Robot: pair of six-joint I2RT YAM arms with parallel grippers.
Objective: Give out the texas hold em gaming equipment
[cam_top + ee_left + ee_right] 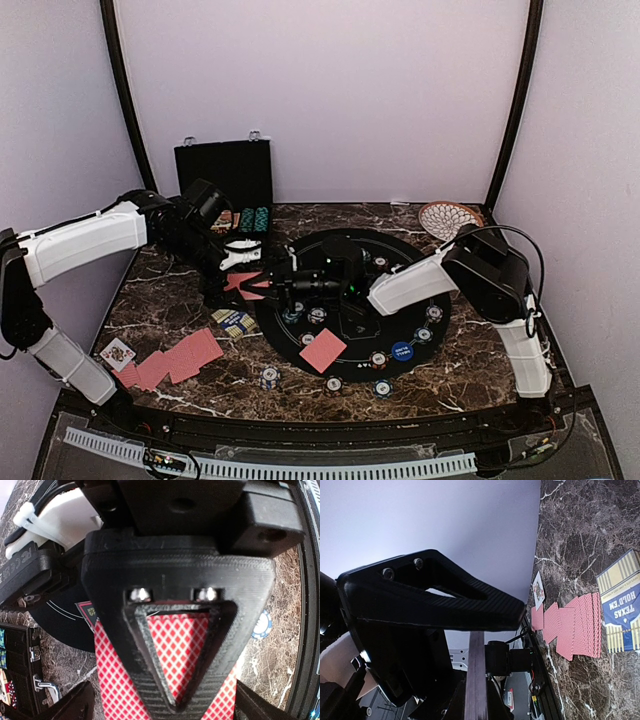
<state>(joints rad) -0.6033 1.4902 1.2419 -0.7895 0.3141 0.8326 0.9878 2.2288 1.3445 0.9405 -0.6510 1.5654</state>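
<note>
Three camera views of one card table.
The top external camera looked steeply down from the near side on the whole marble table (470, 372). The left wrist camera faced downward, very close over red-backed cards (177, 655) at the edge of the black mat (55, 622). The right wrist camera, rolled sideways and low, viewed the fanned cards (575, 625) and card box (622, 602), both also seen from above.

Left fingers (75, 704) spread wide, right fingers (445, 605) pressed together.

Left arm (85, 240) and right arm (412, 285) white-shelled, black-jointed; right claw (519, 620) black, ribbed, triangular, with two silver screws.
</note>
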